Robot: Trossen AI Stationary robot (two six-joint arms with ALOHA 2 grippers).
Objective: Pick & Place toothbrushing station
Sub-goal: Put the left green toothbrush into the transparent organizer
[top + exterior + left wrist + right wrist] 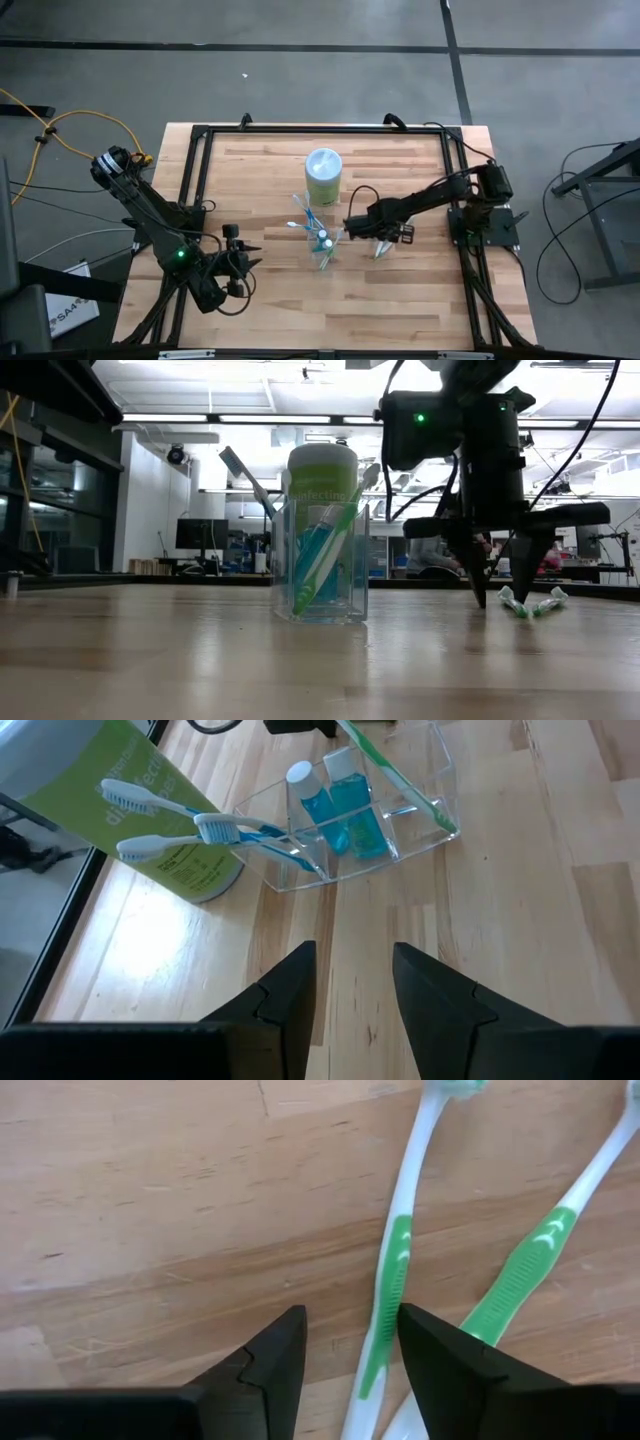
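Right wrist view: our right gripper [345, 1355], fingers parted and empty, hovers over two slim green-and-white toothbrushes [388, 1280] lying on the wooden bench [150, 1200], their long axes running forward, nearest just off-centre. Left gripper [350, 985] waits released.

My two arms are dark, jointed black metal with looping black cables, a small green light glowing on each, and my wedge-shaped matte black gripper fingers [345, 1370] taper to blunt tips.
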